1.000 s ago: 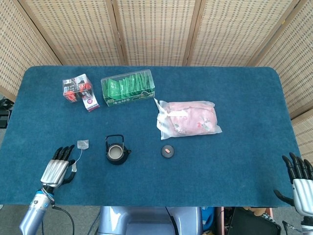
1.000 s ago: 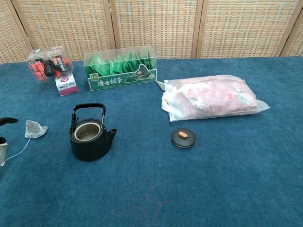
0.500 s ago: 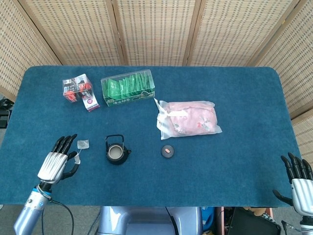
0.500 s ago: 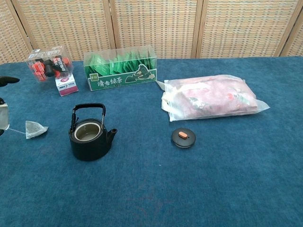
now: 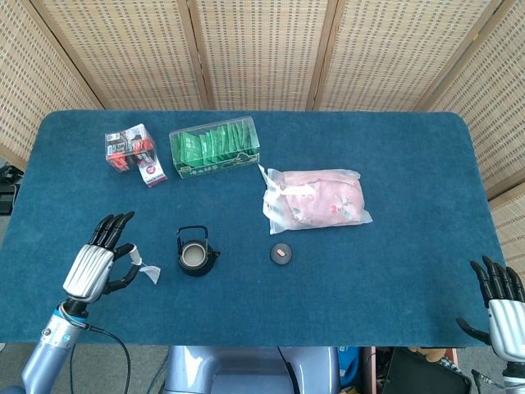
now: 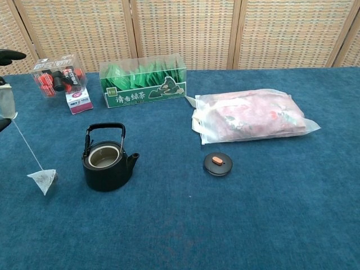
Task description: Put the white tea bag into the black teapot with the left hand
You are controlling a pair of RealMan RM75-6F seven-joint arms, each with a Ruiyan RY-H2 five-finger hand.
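The white tea bag (image 6: 44, 181) (image 5: 150, 273) hangs on its string, just above the cloth, left of the black teapot (image 6: 106, 159) (image 5: 195, 252). My left hand (image 5: 100, 259) holds the paper tag (image 6: 7, 101) at the string's top; only its fingertips show at the chest view's left edge. The teapot stands open, handle upright. Its lid (image 6: 218, 163) (image 5: 281, 254) lies to the right on the cloth. My right hand (image 5: 502, 305) hovers at the table's near right corner, fingers spread, holding nothing.
A clear box of green tea packets (image 6: 143, 87) and a small box of red and black items (image 6: 59, 79) stand at the back left. A pink plastic pouch (image 6: 253, 117) lies right of centre. Blue cloth (image 6: 180, 225) covers the table.
My left hand rose and lifted the tea bag off the cloth by its string. The bag swung toward the near side, left of the teapot. The right hand stayed put.
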